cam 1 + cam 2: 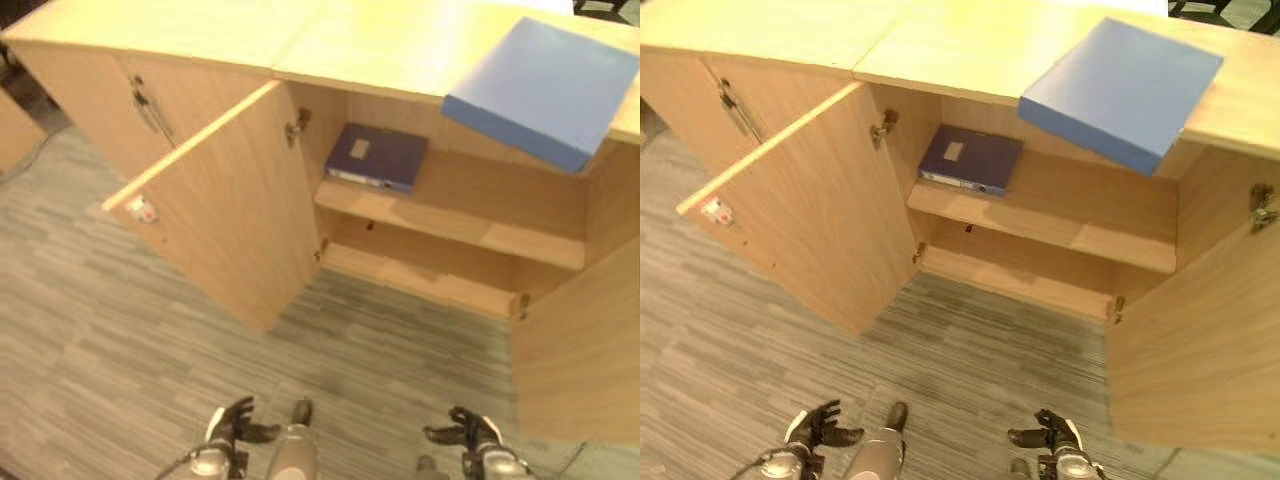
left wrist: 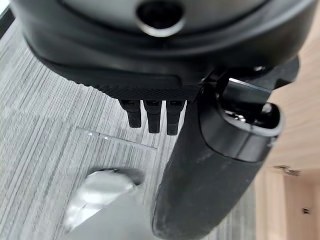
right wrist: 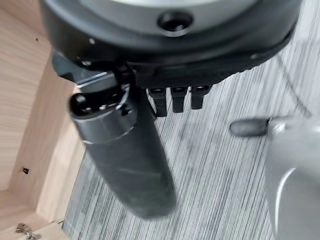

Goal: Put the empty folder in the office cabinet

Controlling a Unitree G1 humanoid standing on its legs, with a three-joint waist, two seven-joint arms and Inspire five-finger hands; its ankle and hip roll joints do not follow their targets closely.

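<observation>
Light blue folder (image 1: 545, 88) overhangs cabinet (image 1: 300, 40) top: rigid, light, likely slick; grip overhanging edge. Left hand (image 1: 232, 425), right hand (image 1: 470, 432) low, fingers relaxed, empty.

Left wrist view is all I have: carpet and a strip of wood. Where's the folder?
Observer: A light blue folder lies on the cabinet top, its corner overhanging the front edge.
Operator: Cabinet open?
Observer: Yes, the left door and right door both stand open.
Operator: Anything inside?
Observer: A dark blue binder lies flat at the left end of the upper shelf.
</observation>
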